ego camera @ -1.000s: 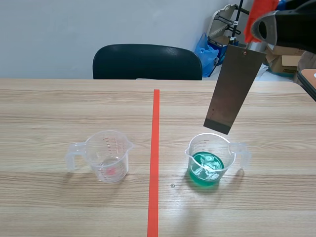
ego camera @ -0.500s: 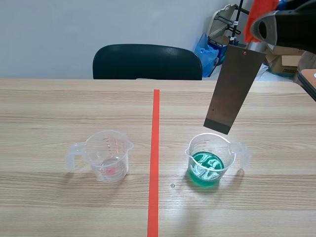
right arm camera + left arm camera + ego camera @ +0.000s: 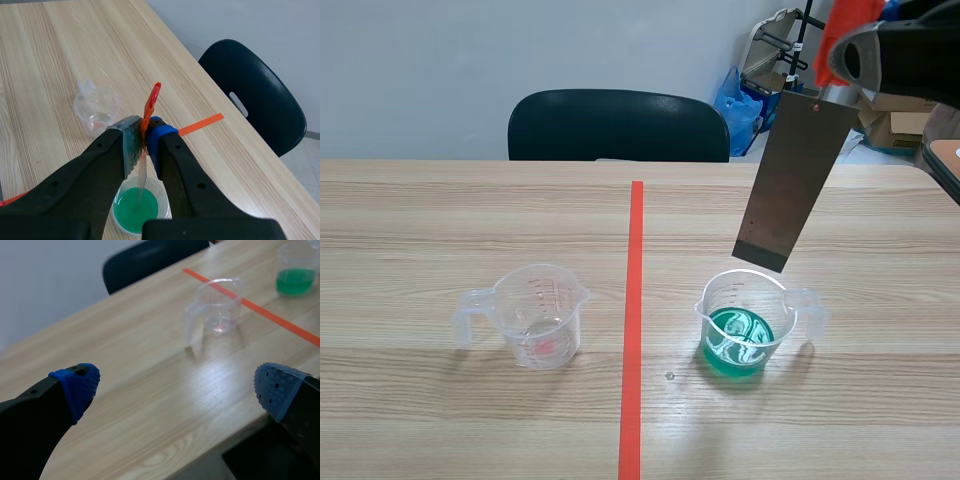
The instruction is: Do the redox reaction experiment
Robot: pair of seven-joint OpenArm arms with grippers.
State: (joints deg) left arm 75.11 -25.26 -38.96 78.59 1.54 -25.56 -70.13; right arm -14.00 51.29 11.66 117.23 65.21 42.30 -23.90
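— Where do you stand, starting from your left?

— Your left pincer (image 3: 179,386) hangs wide open with nothing in it, near the edge of the surface (image 3: 420,220) and well apart from the cups. Ahead of it sits the clear cup (image 3: 538,318), which looks nearly empty, left of the orange-red tape line (image 3: 633,300).

— And across the line?

— The cup of green liquid (image 3: 745,330) stands right of the tape. Your right pincer (image 3: 142,142) is clamped on the orange handle (image 3: 151,102) of the metal blade (image 3: 790,170). The blade hangs tilted, its lower edge just above that cup's rim and not in the liquid. I judge you hold it high by the handle so the bare metal can go down into the solution while the pads stay dry.
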